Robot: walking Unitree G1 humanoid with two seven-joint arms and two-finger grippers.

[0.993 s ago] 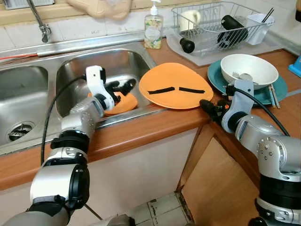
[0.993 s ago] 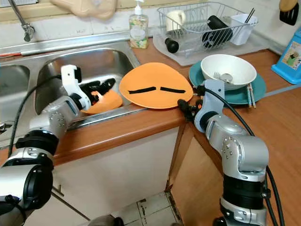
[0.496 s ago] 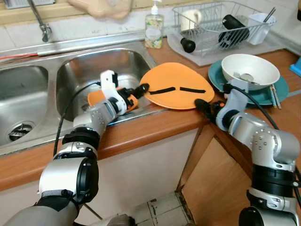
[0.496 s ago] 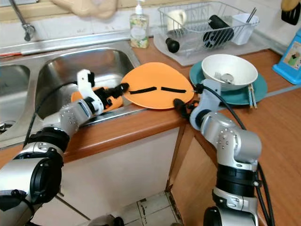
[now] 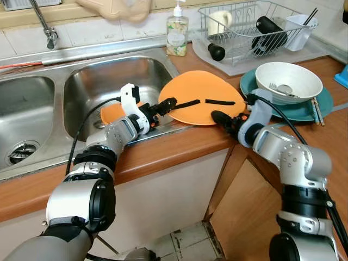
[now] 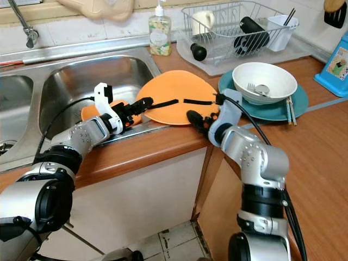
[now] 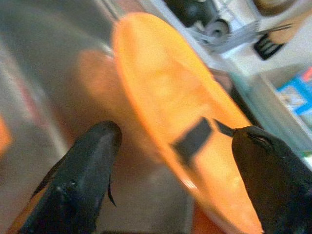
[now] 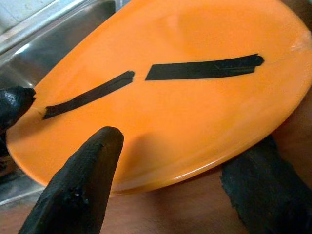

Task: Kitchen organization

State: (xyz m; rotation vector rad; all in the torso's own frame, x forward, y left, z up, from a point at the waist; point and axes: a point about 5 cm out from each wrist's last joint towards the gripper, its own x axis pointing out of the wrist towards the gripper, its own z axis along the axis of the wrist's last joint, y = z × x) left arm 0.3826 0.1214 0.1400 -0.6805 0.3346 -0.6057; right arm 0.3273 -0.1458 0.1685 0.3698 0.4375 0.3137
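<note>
Two grippers meet at one orange plate (image 5: 198,95), which lies on the wooden counter (image 5: 179,144) with its left edge overhanging the right sink basin (image 5: 103,81). Two black tape strips cross the plate's face; they carry no writing, and the label on the soap bottle (image 5: 177,33) behind is too small to read. The left gripper (image 5: 163,103) reaches from the sink side with fingers spread wide astride the plate's left edge, one finger (image 7: 80,170) below and one above; whether either touches cannot be told. The right gripper (image 5: 220,117) sits at the plate's near right rim, fingers wide apart, one (image 8: 83,180) over the rim and one on the counter beneath, not clamped. The left wrist view shows the plate tilted edge-on above the steel basin. The right wrist view shows the left fingertip at the end of the left tape strip. The eye views add a smaller orange piece (image 5: 111,112) in the basin, a dish rack (image 5: 253,27), and a white bowl (image 5: 288,79) on a teal plate (image 5: 321,106).
</note>
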